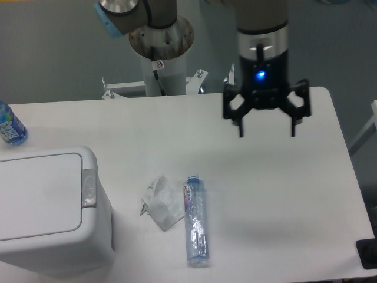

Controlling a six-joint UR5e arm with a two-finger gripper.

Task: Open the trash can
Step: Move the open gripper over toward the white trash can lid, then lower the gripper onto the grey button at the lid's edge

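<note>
The trash can (47, 212) is a large white bin at the lower left of the table, its flat lid down and a small grey push-button (88, 188) on its right rim. My gripper (266, 132) hangs above the table's upper middle right, far to the right of the bin. Its two black fingers are spread wide and point down, with nothing between them. A blue light glows on its body.
A crumpled white paper (162, 202) and a clear plastic bottle (195, 219) lie just right of the bin. Another blue-labelled bottle (10, 127) sits at the far left edge. The arm's base column (160, 53) stands behind the table.
</note>
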